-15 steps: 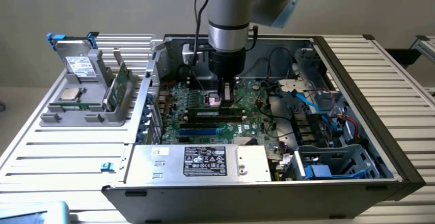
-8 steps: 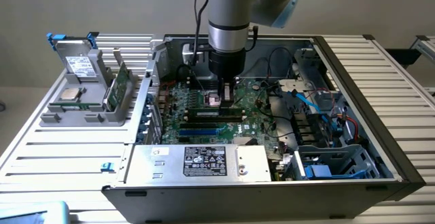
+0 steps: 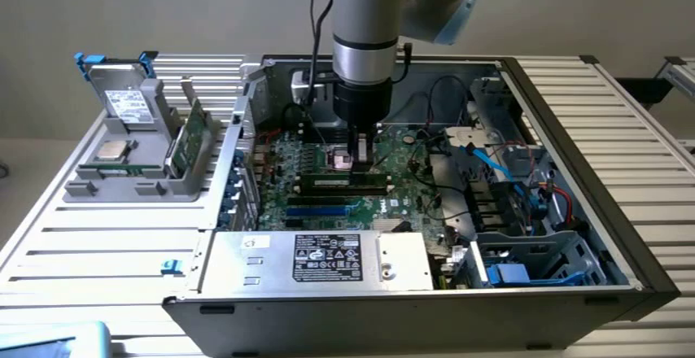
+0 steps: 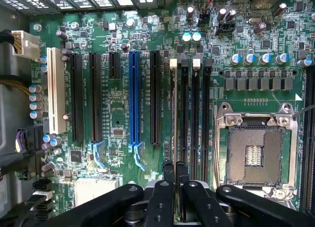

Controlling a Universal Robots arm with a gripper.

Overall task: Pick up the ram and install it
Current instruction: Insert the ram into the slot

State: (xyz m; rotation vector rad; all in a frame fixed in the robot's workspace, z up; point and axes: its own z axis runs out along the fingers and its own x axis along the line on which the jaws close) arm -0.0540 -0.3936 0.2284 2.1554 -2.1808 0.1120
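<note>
— Green, that thin stick under the arm (image 3: 367, 41): is it the ram (image 3: 345, 181)?

— It is. It stands on edge near the middle of the motherboard (image 4: 118, 153), in the slot that lies beyond the three empty memory slots (image 4: 184, 118) from the CPU socket (image 4: 255, 150).

— And the fingers (image 4: 169, 170)?

— Drawn almost together on the ram's thin top edge, one on each face; gripping it, I'd say. Held by its faces, the stick stays upright, so its contact edge meets the slot squarely.

— Why straight down from above?

— The open computer case (image 3: 565, 122) lies on its side on the desk (image 3: 109, 236), so the slots face upward with free room over them.

— Seated yet?

— Can't tell. The white latch (image 4: 173, 63) at its far end gives me no clear sign.

— That grey holder (image 3: 120, 171) at nine o'clock from the case, in the exterior view?

— A parts rack, I'd judge, set well apart so pieces stand easy to grab. The power supply (image 3: 325, 259) sits at six o'clock, clear of the work.
</note>
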